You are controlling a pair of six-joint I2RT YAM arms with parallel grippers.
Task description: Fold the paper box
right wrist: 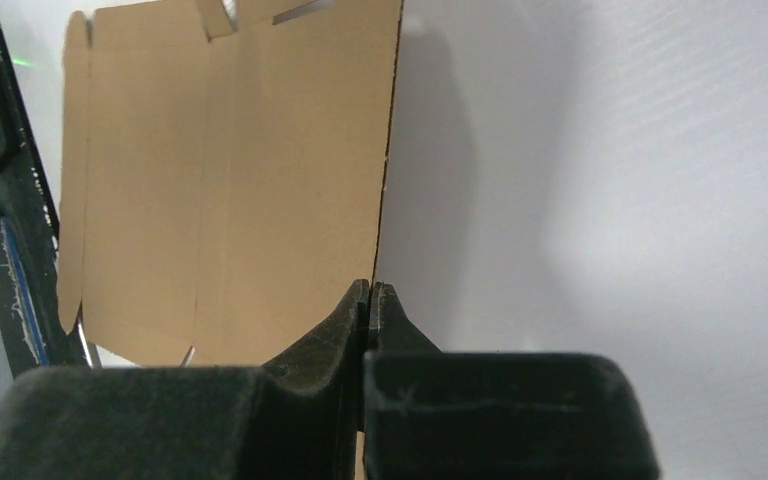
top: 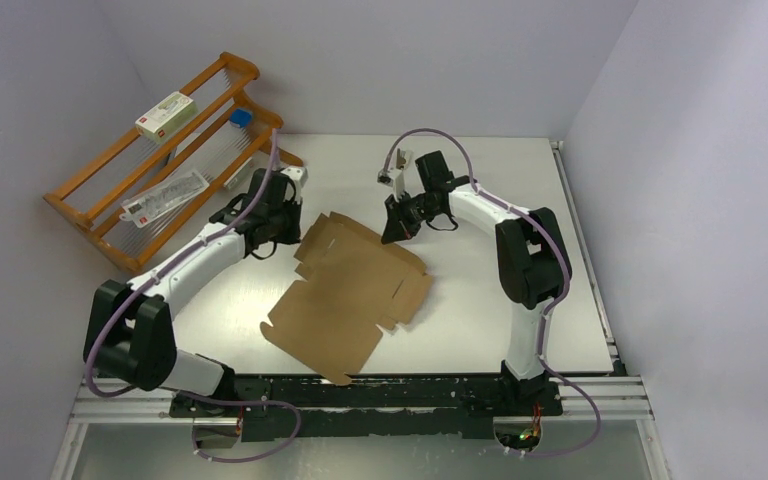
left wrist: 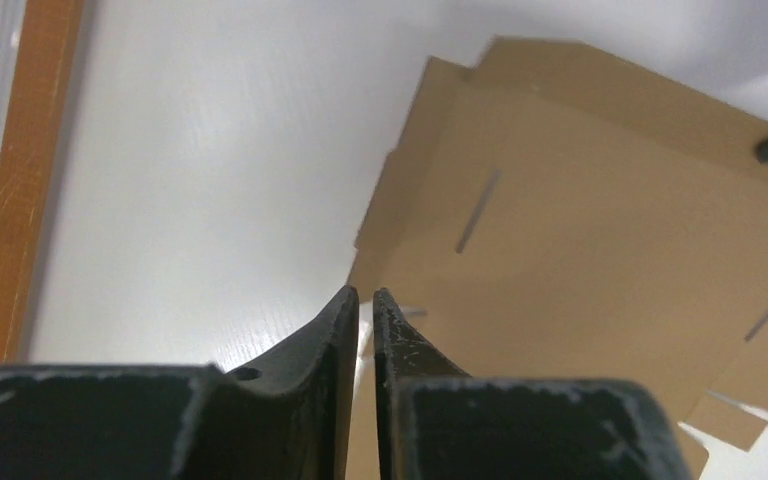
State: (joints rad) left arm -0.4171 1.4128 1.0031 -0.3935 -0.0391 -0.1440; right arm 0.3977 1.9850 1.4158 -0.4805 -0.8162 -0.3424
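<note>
The paper box (top: 350,290) is a flat brown die-cut sheet with flaps and slits, lying in the middle of the table. My right gripper (top: 397,228) is at the sheet's far edge. In the right wrist view the jaws (right wrist: 370,290) are shut on that edge of the paper box (right wrist: 240,180). My left gripper (top: 285,237) is at the sheet's far-left corner. In the left wrist view its jaws (left wrist: 365,297) are closed to a thin slit, over the edge of the sheet (left wrist: 580,260). I see nothing held between them.
A wooden rack (top: 150,160) stands at the back left and holds a white carton with red print (top: 165,113), a flat clear packet (top: 165,197) and a small blue item (top: 241,117). Its rail shows in the left wrist view (left wrist: 20,180). A black rail (top: 360,392) runs along the near edge.
</note>
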